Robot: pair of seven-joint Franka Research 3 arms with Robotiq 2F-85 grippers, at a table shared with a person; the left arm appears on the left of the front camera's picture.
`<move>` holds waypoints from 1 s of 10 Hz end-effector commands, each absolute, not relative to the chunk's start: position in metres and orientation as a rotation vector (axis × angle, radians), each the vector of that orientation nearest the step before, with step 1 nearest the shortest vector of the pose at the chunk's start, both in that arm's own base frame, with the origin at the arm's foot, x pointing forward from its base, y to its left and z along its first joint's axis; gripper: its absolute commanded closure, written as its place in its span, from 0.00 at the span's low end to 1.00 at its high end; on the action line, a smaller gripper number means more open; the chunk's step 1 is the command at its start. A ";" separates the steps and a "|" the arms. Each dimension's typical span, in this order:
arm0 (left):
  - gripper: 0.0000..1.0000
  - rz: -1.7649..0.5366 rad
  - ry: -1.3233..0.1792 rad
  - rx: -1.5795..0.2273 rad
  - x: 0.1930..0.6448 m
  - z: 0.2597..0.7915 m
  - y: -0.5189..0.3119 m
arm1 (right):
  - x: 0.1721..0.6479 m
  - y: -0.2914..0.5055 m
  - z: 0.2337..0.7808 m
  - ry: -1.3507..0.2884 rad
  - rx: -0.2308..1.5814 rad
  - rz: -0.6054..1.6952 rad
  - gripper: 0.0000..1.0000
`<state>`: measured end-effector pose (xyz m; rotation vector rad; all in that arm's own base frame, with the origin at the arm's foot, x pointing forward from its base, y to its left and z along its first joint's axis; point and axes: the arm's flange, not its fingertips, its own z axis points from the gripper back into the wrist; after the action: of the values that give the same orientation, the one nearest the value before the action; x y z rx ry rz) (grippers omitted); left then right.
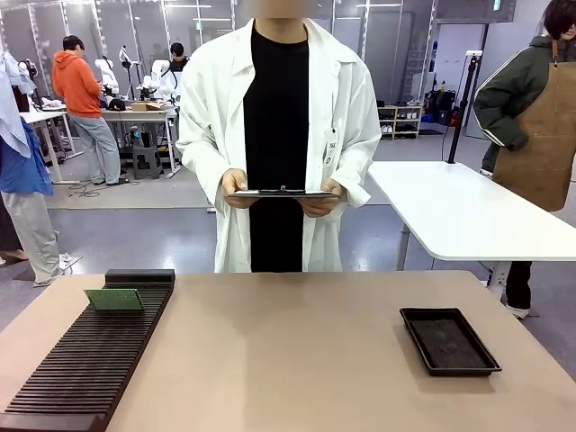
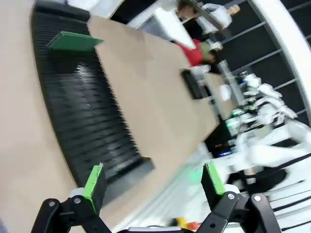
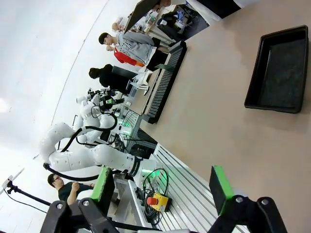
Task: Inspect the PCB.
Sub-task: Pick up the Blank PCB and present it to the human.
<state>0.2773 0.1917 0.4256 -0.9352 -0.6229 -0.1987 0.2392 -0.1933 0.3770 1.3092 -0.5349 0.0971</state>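
Found the left gripper point(image 2: 153, 178) with jaws spread wide and nothing between them, the near end of the black slotted rack point(image 2: 87, 121) just ahead of them. Saw the PCB point(image 2: 74, 41) well ahead of those jaws and off to their left, standing tilted in a slot near the rack's far end, untouched. Found the right gripper point(image 3: 162, 184) equally wide and empty, the shallow black tray point(image 3: 279, 68) far ahead and to the right of its jaws. Noted the person point(image 1: 297, 117) opposite holding a clipboard point(image 1: 282, 193) in both hands. Judged the inspection not yet begun: reaching, grasping, lifting and presenting the board all left to do
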 end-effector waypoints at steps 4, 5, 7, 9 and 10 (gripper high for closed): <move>0.00 -0.698 -0.610 -0.142 0.339 0.500 0.086 | 0.241 -0.195 0.378 -0.558 1.313 0.112 0.00; 0.00 -0.797 -0.588 -0.049 0.356 0.507 0.065 | 0.241 -0.195 0.378 -0.558 1.313 0.112 0.00; 0.00 -0.957 -0.538 0.066 0.390 0.508 0.027 | 0.241 -0.195 0.378 -0.558 1.313 0.112 0.00; 0.00 -1.031 -0.490 0.156 0.413 0.498 0.010 | 0.241 -0.195 0.378 -0.558 1.313 0.112 0.00; 0.00 -1.035 -0.483 0.154 0.418 0.495 0.006 | 0.241 -0.195 0.378 -0.558 1.313 0.112 0.00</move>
<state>0.4087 -0.0007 0.4931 0.1450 -0.4793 -1.0619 0.2385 -0.1937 0.3765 1.3104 -0.5352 0.0964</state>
